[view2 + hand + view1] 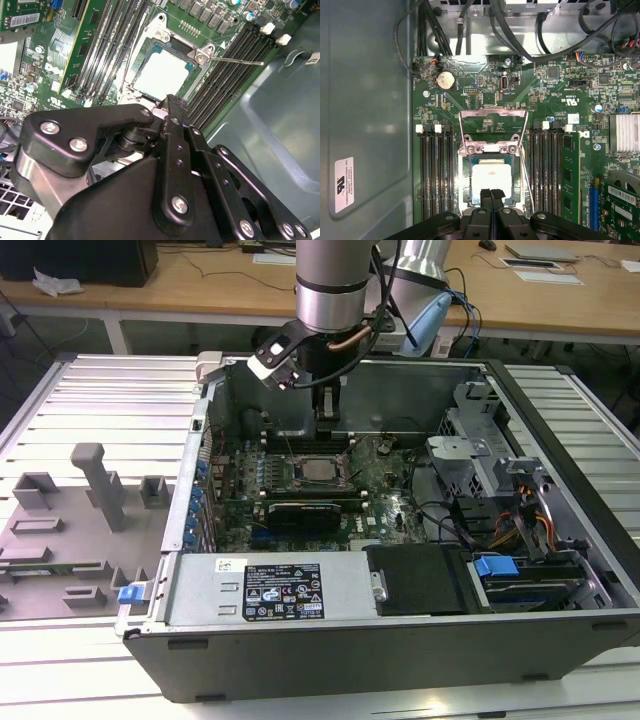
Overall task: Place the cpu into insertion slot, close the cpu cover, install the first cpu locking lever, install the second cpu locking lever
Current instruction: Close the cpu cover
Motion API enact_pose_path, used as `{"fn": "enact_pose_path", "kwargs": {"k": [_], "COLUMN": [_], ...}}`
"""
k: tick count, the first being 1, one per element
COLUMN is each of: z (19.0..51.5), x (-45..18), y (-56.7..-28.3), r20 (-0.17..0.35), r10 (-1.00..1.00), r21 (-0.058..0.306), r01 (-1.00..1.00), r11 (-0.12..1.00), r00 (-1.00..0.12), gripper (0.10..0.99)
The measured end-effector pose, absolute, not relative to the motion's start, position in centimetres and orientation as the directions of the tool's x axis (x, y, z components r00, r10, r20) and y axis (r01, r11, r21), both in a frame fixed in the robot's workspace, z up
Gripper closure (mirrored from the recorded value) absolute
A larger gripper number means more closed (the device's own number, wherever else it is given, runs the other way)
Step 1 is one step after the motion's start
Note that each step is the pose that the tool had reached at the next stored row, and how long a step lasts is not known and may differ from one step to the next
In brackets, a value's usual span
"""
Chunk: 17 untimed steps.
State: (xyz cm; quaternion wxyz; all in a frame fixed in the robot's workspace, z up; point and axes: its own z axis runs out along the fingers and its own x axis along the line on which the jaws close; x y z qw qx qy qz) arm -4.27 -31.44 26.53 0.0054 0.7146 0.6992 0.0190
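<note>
The cpu (491, 181) sits in the insertion slot (467, 175), cpu cover (490, 148) swung open beyond it. The claw (491, 192), closed tight on nothing, hangs at the chip's edge. Open computer case (420, 390) on a slatted metal tabletop (110, 390), wooden desks (200, 285) behind, black label (283, 592) on its near face.

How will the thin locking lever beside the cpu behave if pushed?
The locking lever is a long, thin wire rod, so it is probably light and springy rather than stiff. Its bare polished metal looks slippery; a push could slide off.
</note>
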Motion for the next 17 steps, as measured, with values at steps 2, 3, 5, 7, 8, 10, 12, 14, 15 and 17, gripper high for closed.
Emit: {"fn": "enact_pose_path", "kwargs": {"k": [2, 3, 5, 7, 8, 10, 12, 14, 15, 17], "z": [26.53, 26.54, 26.53, 26.54, 26.54, 26.64, 26.71, 26.71, 26.71, 26.71], "x": [-4.27, -4.27, -4.27, -4.27, -4.27, -4.28, -4.27, -4.06, -3.89, -3.6], "y": [-31.44, -31.44, -31.44, -31.45, -31.44, -31.45, -31.45, -31.45, -31.45, -31.45], "r20": [0.02, 0.02, 0.02, 0.02, 0.02, 0.019, 0.02, 0.02, 0.02, 0.02], "r10": [1.0, 1.0, 1.0, 1.0, 1.0, 1.0, 1.0, 1.0, 1.0, 1.0], "r21": [0.034, 0.034, 0.035, 0.035, 0.035, 0.034, 0.035, 0.035, 0.035, 0.035], "r01": [0.999, 0.999, 0.999, 0.999, 0.999, 0.999, 0.999, 0.999, 0.999, 0.999], "r11": [-0.022, -0.022, -0.022, -0.022, -0.022, -0.022, -0.022, -0.022, -0.022, -0.022], "r00": [0.021, 0.021, 0.021, 0.021, 0.021, 0.021, 0.021, 0.021, 0.022, 0.021], "gripper": [0.98, 0.98, 0.98, 0.98, 0.98, 0.98, 0.98, 0.98, 0.98, 0.98]}}
